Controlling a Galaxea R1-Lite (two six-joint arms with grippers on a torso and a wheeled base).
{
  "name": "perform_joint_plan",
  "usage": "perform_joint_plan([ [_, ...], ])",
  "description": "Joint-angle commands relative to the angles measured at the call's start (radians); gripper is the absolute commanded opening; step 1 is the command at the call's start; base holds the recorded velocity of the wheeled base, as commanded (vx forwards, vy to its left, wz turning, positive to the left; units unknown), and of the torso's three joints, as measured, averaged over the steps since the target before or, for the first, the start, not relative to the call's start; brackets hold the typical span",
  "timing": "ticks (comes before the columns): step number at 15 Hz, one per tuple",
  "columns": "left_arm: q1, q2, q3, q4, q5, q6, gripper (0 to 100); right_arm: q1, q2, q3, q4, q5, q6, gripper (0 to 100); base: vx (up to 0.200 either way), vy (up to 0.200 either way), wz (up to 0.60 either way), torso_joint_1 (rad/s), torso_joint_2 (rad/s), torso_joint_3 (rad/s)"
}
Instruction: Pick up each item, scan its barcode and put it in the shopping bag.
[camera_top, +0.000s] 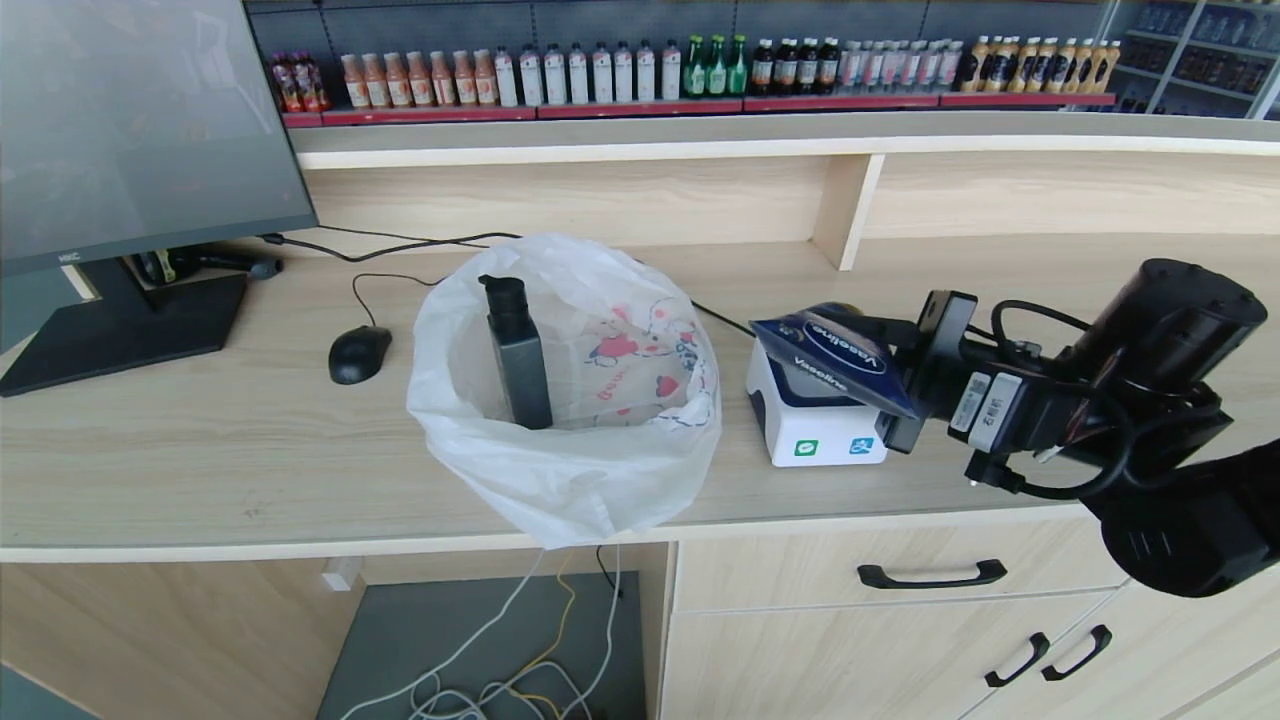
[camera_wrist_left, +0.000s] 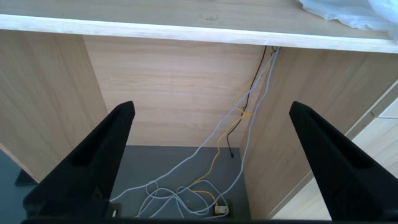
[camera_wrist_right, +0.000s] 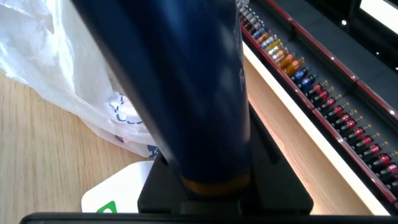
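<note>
R gripper (camera_top: 888, 385) w/ blue tube (camera_top: 835, 355) above scanner (camera_top: 822, 432)

The head camera looks forward and down over the counter (camera_top: 200, 470) from mid-range. The left wrist camera sits low, facing the cables (camera_wrist_left: 205, 168) beneath it. The right wrist camera, pressed close to a blue tube (camera_wrist_right: 180, 81), apparently faces the bottle shelf (camera_wrist_right: 323, 93). It shares the shopping bag (camera_wrist_right: 37, 56) with the head view.

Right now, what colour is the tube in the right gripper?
Dark blue tube, clearest in head view.
</note>
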Motion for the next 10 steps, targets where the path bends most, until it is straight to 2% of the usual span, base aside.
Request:
perform_joint_plan([
  [1, 0.0, 0.0, 0.0, 0.0, 0.0, 0.0, 100, 0.004, -0.052, 0.015, -0.007, -0.016, 0.038, 0, 0.0, 0.0, 0.0, 0.0, 0.0, 0.0],
  [3, 0.0, 0.0, 0.0, 0.0, 0.0, 0.0, 100, 0.004, -0.101, 0.035, -0.067, -0.053, 0.153, 0, 0.0, 0.0, 0.0, 0.0, 0.0, 0.0],
  [4, 0.0, 0.0, 0.0, 0.0, 0.0, 0.0, 100, 0.006, -0.123, 0.053, -0.139, -0.113, 0.241, 0, 0.0, 0.0, 0.0, 0.0, 0.0, 0.0],
  [6, 0.0, 0.0, 0.0, 0.0, -0.002, 0.0, 100, 0.097, -0.161, 0.142, -0.251, -0.357, 0.44, 0, 0.0, 0.0, 0.0, 0.0, 0.0, 0.0],
  [7, 0.0, 0.0, 0.0, 0.0, 0.0, 0.0, 100, 0.172, -0.176, 0.176, -0.251, -0.49, 0.538, 0, 0.0, 0.0, 0.0, 0.0, 0.0, 0.0],
  [9, 0.0, 0.0, 0.0, 0.0, 0.0, 0.0, 100, 0.304, -0.192, 0.176, -0.251, -0.651, 0.73, 0, 0.0, 0.0, 0.0, 0.0, 0.0, 0.0],
  [10, 0.0, 0.0, 0.0, 0.0, 0.0, 0.0, 100, 0.314, -0.189, 0.167, -0.251, -0.688, 0.784, 0, 0.0, 0.0, 0.0, 0.0, 0.0, 0.0],
])
